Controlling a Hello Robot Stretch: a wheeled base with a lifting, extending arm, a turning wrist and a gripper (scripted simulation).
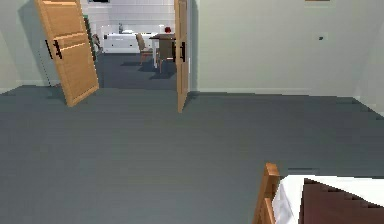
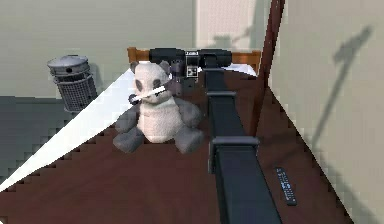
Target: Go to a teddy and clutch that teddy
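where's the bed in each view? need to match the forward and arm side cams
Forward view: the bed is in the bottom right corner, with its wooden post at its left.
Arm side view: the bed spans the lower picture, and the teddy sits on it near the middle.
Shared landmark: the white sheet lying next to the dark brown cover.
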